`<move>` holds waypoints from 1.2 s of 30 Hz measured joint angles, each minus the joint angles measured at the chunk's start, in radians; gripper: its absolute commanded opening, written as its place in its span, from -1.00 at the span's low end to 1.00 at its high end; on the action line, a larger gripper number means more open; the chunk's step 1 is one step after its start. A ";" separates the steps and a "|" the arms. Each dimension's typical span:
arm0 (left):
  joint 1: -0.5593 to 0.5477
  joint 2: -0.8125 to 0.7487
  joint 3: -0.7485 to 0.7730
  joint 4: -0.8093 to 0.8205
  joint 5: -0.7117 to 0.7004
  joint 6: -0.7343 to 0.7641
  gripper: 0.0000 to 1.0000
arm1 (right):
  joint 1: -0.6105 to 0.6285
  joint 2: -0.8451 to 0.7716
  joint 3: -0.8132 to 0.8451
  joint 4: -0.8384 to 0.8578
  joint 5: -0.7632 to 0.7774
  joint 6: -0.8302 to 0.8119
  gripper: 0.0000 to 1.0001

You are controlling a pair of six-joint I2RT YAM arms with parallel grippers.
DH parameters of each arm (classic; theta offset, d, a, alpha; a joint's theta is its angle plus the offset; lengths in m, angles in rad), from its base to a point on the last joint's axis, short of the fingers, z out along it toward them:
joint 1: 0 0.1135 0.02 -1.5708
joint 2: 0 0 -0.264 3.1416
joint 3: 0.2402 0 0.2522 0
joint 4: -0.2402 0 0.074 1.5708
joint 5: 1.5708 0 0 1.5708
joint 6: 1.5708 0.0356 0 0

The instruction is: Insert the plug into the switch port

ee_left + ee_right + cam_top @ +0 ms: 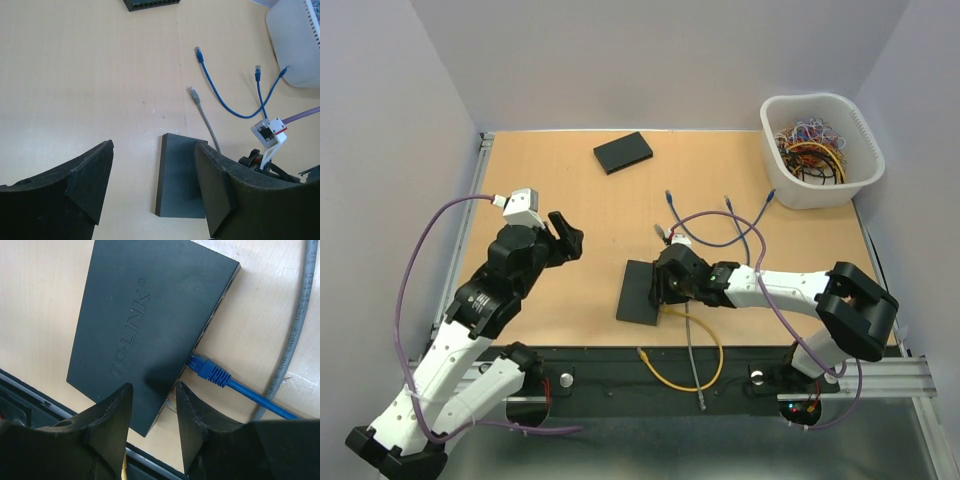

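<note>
A dark TP-LINK switch [640,292] lies flat near the table's front and also shows in the right wrist view [140,315]. A blue plug [207,367] sits against its port side. A clear plug [170,402] with a yellow cable [705,355] sits at the same port side, closer to the near corner. My right gripper [154,386] is open just above that corner, its fingers either side of the clear plug and not touching it. My left gripper [570,238] is open and empty, raised to the left of the switch [182,175].
A second black switch [622,152] lies at the back. A white bin [820,150] of cables stands at the back right. Loose blue cables [745,225] and a grey cable [695,360] lie around the right arm. A black rail [620,385] runs along the front edge.
</note>
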 measured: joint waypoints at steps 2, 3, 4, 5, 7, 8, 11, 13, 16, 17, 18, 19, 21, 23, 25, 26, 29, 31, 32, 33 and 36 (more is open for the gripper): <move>0.005 0.003 -0.009 0.005 -0.003 0.012 0.53 | 0.000 0.003 0.000 0.000 -0.002 0.011 -0.09; 0.008 0.004 -0.013 0.008 -0.004 0.016 0.53 | 0.000 0.003 0.000 0.001 -0.003 0.015 -0.09; 0.012 0.004 -0.020 0.014 -0.004 0.021 0.53 | 0.000 0.003 0.000 0.001 -0.003 0.018 -0.09; 0.016 0.005 -0.025 0.015 -0.004 0.025 0.53 | 0.000 0.005 0.000 0.001 -0.003 0.021 -0.09; 0.026 0.013 -0.029 0.025 -0.003 0.036 0.53 | 0.000 0.019 0.002 0.002 -0.006 0.023 -0.10; 0.035 0.018 -0.034 0.030 -0.003 0.041 0.53 | 0.000 0.030 0.006 0.000 -0.009 0.023 -0.10; 0.063 0.020 -0.041 0.042 0.002 0.055 0.53 | -0.001 0.080 0.032 0.001 -0.029 0.028 -0.11; 0.081 0.020 -0.043 0.053 0.009 0.063 0.53 | 0.000 0.105 0.057 0.005 -0.041 0.029 -0.11; 0.109 0.020 -0.050 0.072 0.029 0.073 0.53 | 0.000 0.138 0.089 0.010 -0.060 0.034 -0.12; 0.121 0.020 -0.054 0.079 0.039 0.077 0.53 | 0.000 0.148 0.100 0.008 -0.064 0.036 -0.12; 0.128 0.021 -0.056 0.082 0.045 0.080 0.53 | 0.000 0.161 0.113 0.008 -0.068 0.037 -0.12; 0.136 0.022 -0.058 0.084 0.054 0.082 0.53 | 0.000 0.173 0.126 0.008 -0.071 0.037 -0.12; 0.144 0.023 -0.058 0.091 0.066 0.085 0.53 | 0.000 0.227 0.195 -0.003 -0.082 0.029 -0.12; 0.151 0.023 -0.058 0.098 0.080 0.088 0.53 | 0.001 0.296 0.280 -0.005 -0.091 0.020 -0.12; 0.155 0.023 -0.058 0.101 0.087 0.090 0.53 | 0.001 0.392 0.401 -0.008 -0.112 0.009 -0.12; 0.157 0.023 -0.058 0.101 0.088 0.091 0.53 | 0.001 0.426 0.449 -0.014 -0.119 0.005 -0.12; 0.160 0.016 -0.059 0.104 0.090 0.092 0.53 | 0.001 0.605 0.689 -0.016 -0.156 -0.008 -0.11; 0.163 0.005 -0.064 0.108 0.087 0.092 0.53 | 0.000 0.729 0.860 -0.016 -0.177 -0.019 -0.11; 0.163 -0.002 -0.068 0.108 0.086 0.092 0.53 | -0.004 0.795 0.966 -0.037 -0.192 -0.023 -0.11; 0.164 -0.006 -0.070 0.108 0.083 0.092 0.53 | -0.007 0.846 1.046 -0.051 -0.206 -0.028 -0.10; 0.168 -0.013 -0.071 0.107 0.074 0.091 0.53 | -0.024 1.070 1.405 -0.071 -0.255 -0.023 0.05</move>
